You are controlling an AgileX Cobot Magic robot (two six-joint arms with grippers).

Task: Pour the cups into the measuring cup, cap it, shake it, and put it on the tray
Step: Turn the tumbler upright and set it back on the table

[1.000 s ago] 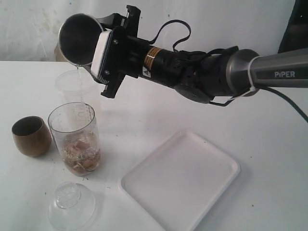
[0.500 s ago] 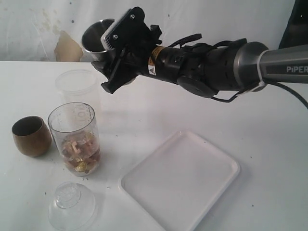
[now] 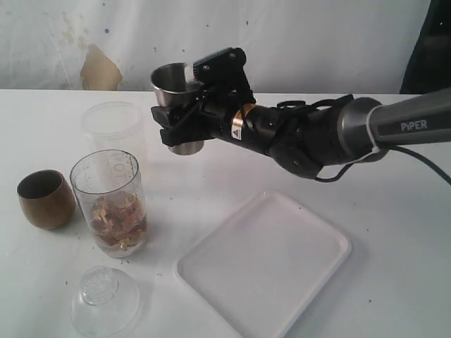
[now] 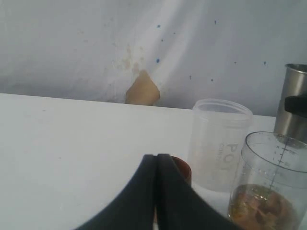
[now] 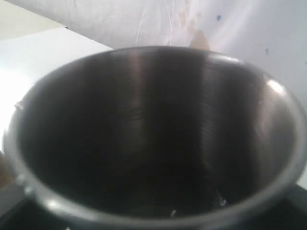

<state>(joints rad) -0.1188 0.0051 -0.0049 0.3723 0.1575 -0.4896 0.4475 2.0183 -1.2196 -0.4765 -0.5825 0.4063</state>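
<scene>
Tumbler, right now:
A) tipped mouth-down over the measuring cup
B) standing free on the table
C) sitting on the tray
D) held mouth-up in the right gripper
D: the right gripper is clamped on the tumbler, whose rim faces up, clear of the measuring cup and the tray.

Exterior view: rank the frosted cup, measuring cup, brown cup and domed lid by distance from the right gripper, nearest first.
1. Frosted cup, left of the right gripper.
2. Measuring cup, front-left.
3. Brown cup, far left.
4. Domed lid, front edge.
</scene>
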